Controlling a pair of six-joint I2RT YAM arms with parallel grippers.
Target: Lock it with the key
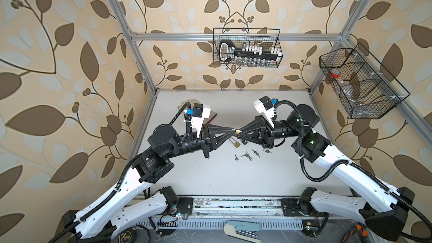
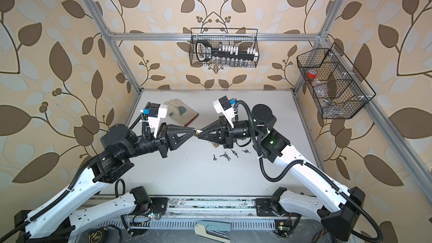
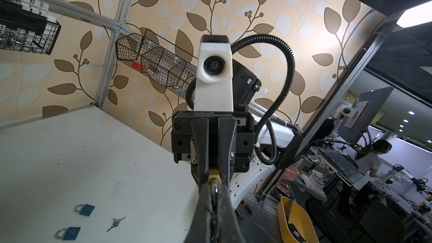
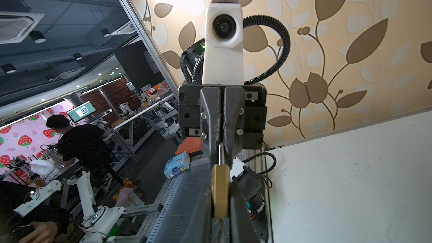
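Observation:
My two grippers meet tip to tip above the middle of the white table [image 1: 210, 176]. A small brass padlock [image 1: 237, 132] [image 2: 198, 133] hangs between them. The right gripper [image 1: 240, 134] [image 4: 221, 183] is shut on the padlock's body [image 4: 219, 192], seen edge-on between its black fingers. A thin silver piece, the padlock's shackle seen edge-on, sticks out of the brass end [image 3: 213, 176]. The left gripper [image 1: 233, 131] [image 3: 214, 191] is shut on that shackle. The padlock's shackle is partly hidden between the left fingers.
On the table under the grippers lie a second brass padlock [image 1: 236, 144] with a raised shackle and several loose keys [image 1: 246, 155]. A work glove [image 2: 182, 112] lies at the back left. Two blue padlocks [image 3: 85, 209] lie near another key [image 3: 115, 223]. Wire baskets [image 1: 246, 47] [image 1: 360, 82] hang on the frame.

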